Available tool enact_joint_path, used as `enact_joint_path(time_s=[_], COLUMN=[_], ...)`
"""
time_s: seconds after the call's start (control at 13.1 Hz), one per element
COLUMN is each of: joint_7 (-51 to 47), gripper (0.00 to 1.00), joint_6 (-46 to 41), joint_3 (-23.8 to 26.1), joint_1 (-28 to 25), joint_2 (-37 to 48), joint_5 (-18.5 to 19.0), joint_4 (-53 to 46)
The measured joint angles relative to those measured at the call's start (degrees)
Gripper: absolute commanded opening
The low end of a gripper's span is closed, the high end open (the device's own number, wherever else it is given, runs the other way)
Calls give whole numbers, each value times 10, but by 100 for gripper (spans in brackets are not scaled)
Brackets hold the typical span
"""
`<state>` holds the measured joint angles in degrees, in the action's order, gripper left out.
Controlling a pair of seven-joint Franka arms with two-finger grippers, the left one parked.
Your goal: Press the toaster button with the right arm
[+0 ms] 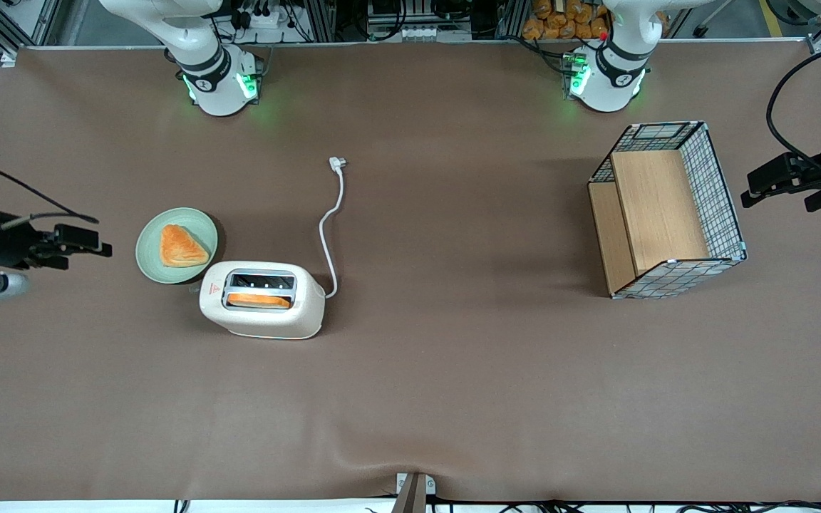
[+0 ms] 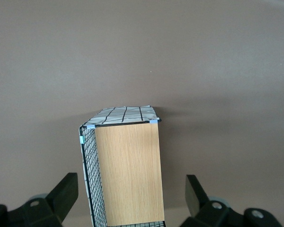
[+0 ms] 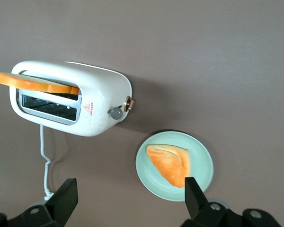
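One step open: approach | my gripper spread, empty, toward working arm's end | toaster beside plate | next I reach toaster button

cream-white toaster – red triangle, orange slice; pale green plate; black tool; black-and-white grid basket.

A cream-white toaster with toast in one slot sits on a brown tabletop just beside a green plate holding a pastry — the right arm's end effector hovers near the plate, fingers' state unclear — while a wire basket lies toward the parked arm's end.
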<state>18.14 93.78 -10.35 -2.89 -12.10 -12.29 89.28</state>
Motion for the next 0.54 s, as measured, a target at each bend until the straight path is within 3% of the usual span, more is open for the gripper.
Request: enact_joint_path(time_s=[0.38, 0.54], joint_7=[-52, -91], gripper=[100, 100], joint_6=[-6, -23], joint_3=[-4, -2], joint_1=[-1, -1], joint_2=[92, 117], joint_5=[76, 84], joint_4=[52, 58])
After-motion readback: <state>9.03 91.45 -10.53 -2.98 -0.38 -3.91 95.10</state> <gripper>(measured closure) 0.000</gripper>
